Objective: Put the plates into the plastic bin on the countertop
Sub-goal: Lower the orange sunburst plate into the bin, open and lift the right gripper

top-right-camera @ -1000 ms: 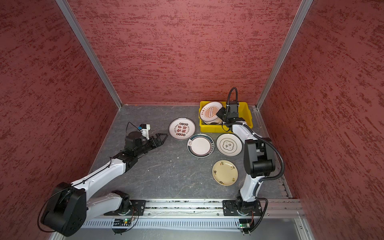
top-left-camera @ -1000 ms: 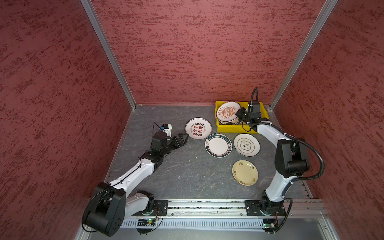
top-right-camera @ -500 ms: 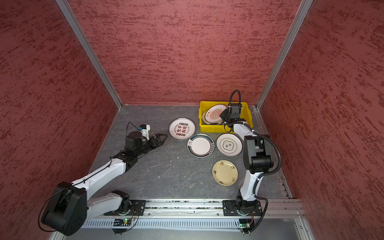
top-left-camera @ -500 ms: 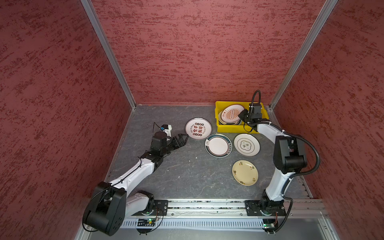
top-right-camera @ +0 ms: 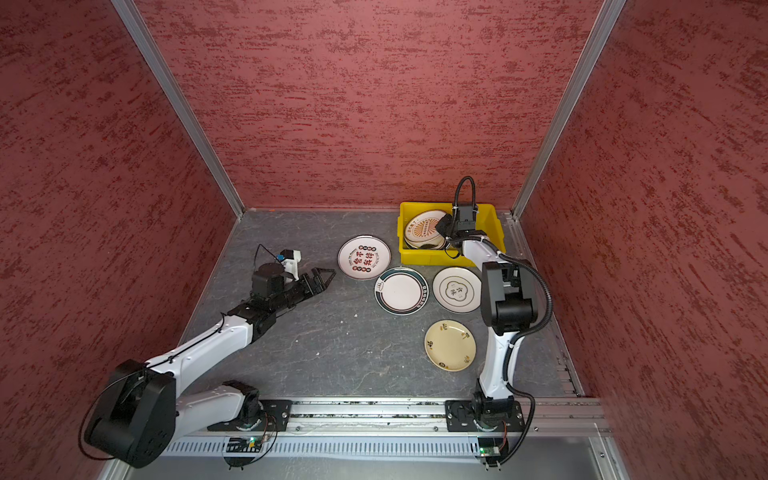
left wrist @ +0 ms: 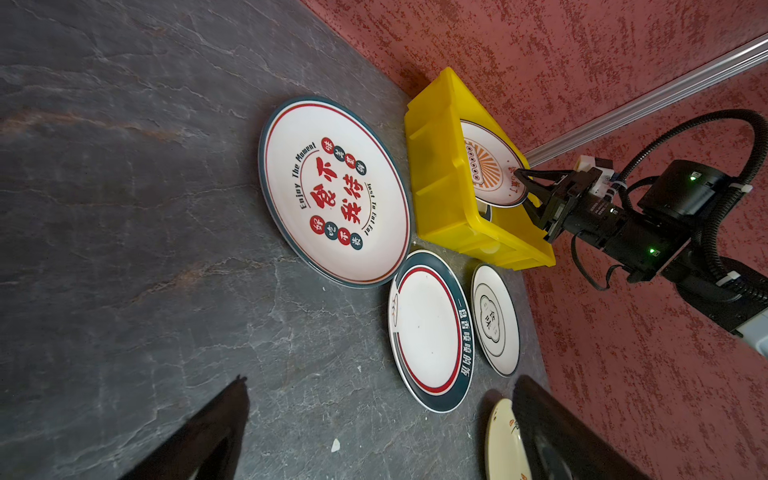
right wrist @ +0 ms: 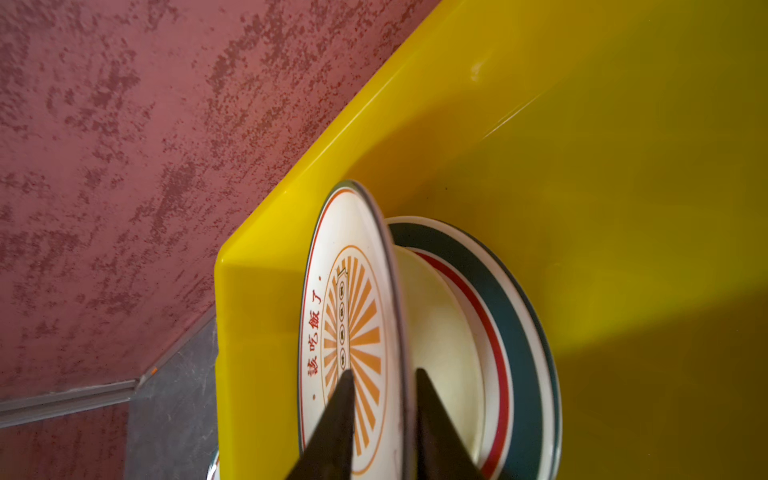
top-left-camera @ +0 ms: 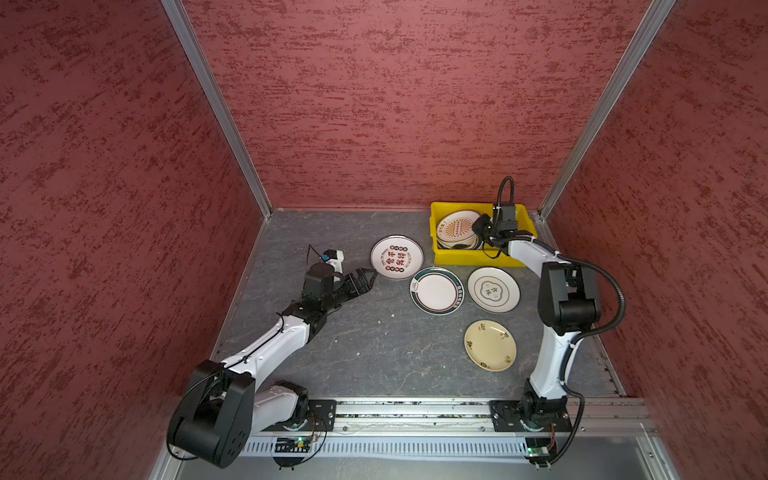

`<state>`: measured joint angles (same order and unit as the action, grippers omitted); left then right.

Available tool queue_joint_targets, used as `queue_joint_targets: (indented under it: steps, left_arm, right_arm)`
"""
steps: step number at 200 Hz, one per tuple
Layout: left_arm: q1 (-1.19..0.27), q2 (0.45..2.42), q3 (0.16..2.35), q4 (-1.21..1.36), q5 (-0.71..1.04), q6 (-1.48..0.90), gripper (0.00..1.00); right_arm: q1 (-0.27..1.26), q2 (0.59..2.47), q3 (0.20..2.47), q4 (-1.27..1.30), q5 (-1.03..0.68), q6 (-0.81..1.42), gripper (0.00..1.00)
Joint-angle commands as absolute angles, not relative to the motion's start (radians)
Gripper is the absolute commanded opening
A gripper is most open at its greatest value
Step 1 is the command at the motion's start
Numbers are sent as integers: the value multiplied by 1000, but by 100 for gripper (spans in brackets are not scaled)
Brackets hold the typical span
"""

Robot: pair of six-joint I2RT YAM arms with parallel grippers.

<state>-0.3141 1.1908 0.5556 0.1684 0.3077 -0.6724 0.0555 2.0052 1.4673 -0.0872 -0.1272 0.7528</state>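
Right pincer (right wrist: 384,374): jaws slightly parted astride rim of sunburst plate (right wrist: 353,307), clearance visible. Plate tilted on stacked plates (right wrist: 528,332) inside plastic bin (right wrist: 540,124), at back right of counter (top-left-camera: 374,353). Left pincer (top-right-camera: 326,277): fully spread, empty, low over counter, just beside character plate (top-left-camera: 397,257). Near bin, flat on counter: three further plates (top-left-camera: 493,289), one green-rimmed, one white, one cream.

Countertop (top-left-camera: 365,349): yellow bin (top-left-camera: 465,258) at back R; nr it lie red-lettered plate (top-left-camera: 397,257), green-rimmed plate (top-left-camera: 436,290), white plate (top-left-camera: 493,289), cream plate (top-left-camera: 490,345).
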Motion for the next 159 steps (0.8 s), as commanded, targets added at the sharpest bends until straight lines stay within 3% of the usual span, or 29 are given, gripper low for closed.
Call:
queue_joint_targets:
  steps: [1, 18, 44, 95, 123, 159]
  left_arm:
    - [-306, 1186, 557, 164, 286, -655, 99]
    - [-303, 1179, 554, 166, 284, -656, 99]
    - [-302, 1179, 552, 165, 282, -658, 99]
    - [-301, 1204, 555, 178, 301, -669, 99]
    - [-299, 1210, 555, 184, 312, -676, 99]
    - [-296, 1203, 551, 195, 322, -675, 99]
  right_arm:
    - [50, 2011, 1501, -62, -171, 744, 45]
    - [49, 2008, 1505, -57, -178, 731, 58]
    - [50, 1997, 1531, -96, -162, 679, 63]
    - [49, 1960, 1633, -311, 89, 570, 90]
    - [48, 1903, 1628, -341, 172, 525, 93]
    - [47, 1739, 1494, -307, 144, 498, 94]
